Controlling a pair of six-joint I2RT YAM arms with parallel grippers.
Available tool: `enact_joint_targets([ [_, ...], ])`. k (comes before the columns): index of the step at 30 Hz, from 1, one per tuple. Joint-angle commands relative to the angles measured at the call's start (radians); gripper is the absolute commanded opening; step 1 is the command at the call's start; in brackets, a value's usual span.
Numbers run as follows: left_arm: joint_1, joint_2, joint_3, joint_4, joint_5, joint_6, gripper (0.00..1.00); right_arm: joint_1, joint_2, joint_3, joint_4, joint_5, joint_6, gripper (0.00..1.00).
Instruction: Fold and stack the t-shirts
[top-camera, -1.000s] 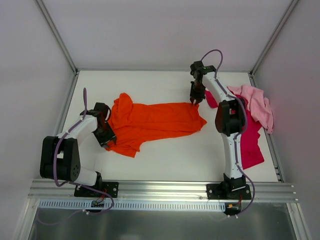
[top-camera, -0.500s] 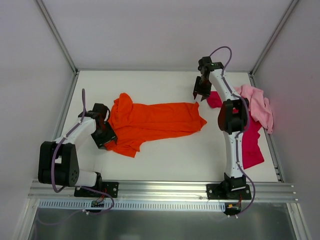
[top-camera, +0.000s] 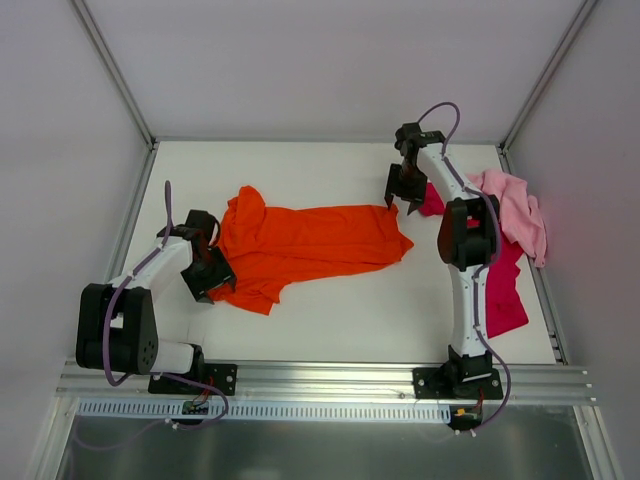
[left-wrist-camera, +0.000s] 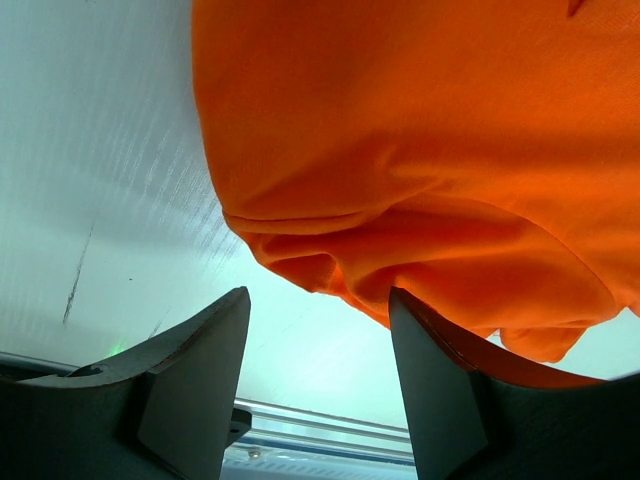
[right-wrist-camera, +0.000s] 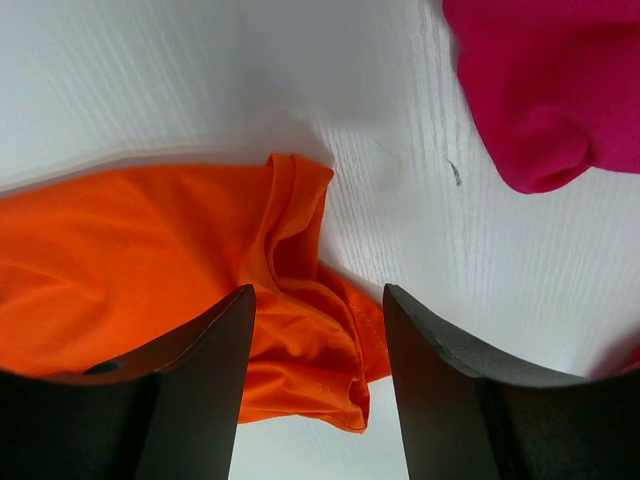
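Observation:
The bright orange t-shirt lies spread and rumpled across the table's left-middle. My left gripper is open and empty at the shirt's lower left edge; in the left wrist view the orange cloth lies just ahead of the jaws. My right gripper is open over the shirt's far right corner; in the right wrist view the orange corner lies between the jaws, ungripped. The magenta-red t-shirt lies at the right, with the light pink t-shirt bunched on it.
A fold of the magenta-red shirt lies just right of my right gripper. Enclosure walls stand at the left, back and right. A metal rail runs along the near edge by the arm bases.
My right gripper rose and shifted right off the orange shirt's corner, then came down a little toward it. My left gripper barely moved. The shirts kept their places.

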Motion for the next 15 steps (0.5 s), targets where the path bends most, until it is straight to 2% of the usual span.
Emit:
enact_joint_targets([
  [1,0.0,-0.011,0.012,-0.023,0.016,-0.006,0.59,0.004,-0.065,-0.004,-0.015,-0.014,-0.003,0.58],
  [4,0.002,-0.023,0.019,-0.038,0.008,-0.004,0.59,0.003,-0.058,-0.016,-0.012,-0.036,-0.006,0.59],
  [11,0.002,-0.028,0.006,-0.04,0.003,-0.007,0.59,0.004,-0.073,-0.126,0.115,-0.234,-0.037,0.59],
  [15,0.002,-0.026,-0.008,-0.032,0.009,-0.013,0.59,0.003,-0.05,-0.093,0.106,-0.234,-0.037,0.59],
])
